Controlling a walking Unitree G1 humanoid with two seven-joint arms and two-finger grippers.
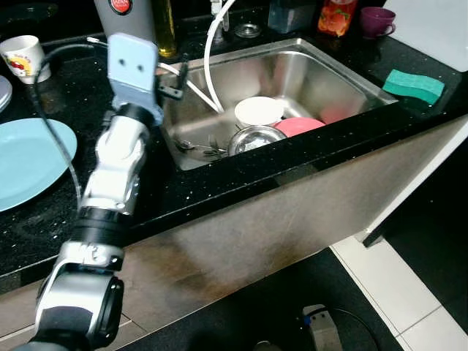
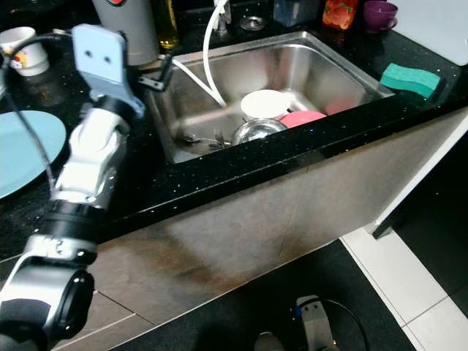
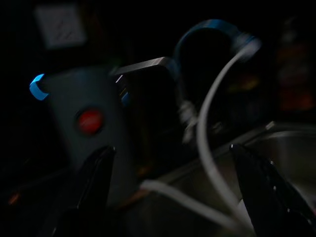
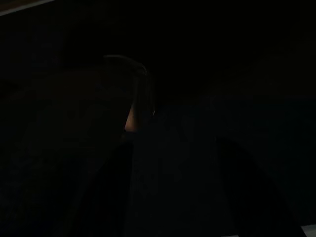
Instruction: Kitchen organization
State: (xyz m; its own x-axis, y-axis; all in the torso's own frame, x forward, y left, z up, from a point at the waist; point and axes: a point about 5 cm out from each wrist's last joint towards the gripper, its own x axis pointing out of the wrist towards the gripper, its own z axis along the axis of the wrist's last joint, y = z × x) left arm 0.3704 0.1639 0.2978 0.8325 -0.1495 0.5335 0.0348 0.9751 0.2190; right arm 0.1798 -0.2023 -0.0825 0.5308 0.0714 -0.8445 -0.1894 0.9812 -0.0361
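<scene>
At far left a blue plate lies on the black counter, and the left gripper reaches over the left rim of the sink, its two fingers spread wide and grasping nothing. It is still moving; in the sink lie the white bowl, steel bowl and pink dish (the cutlery beside them is blurred). The right wrist view is too dark to tell that gripper's state.

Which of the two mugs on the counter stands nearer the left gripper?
The white printed mug, on the counter left of the sink, is nearer the left gripper. The purple mug stands far off, beyond the sink's back right corner.
</scene>
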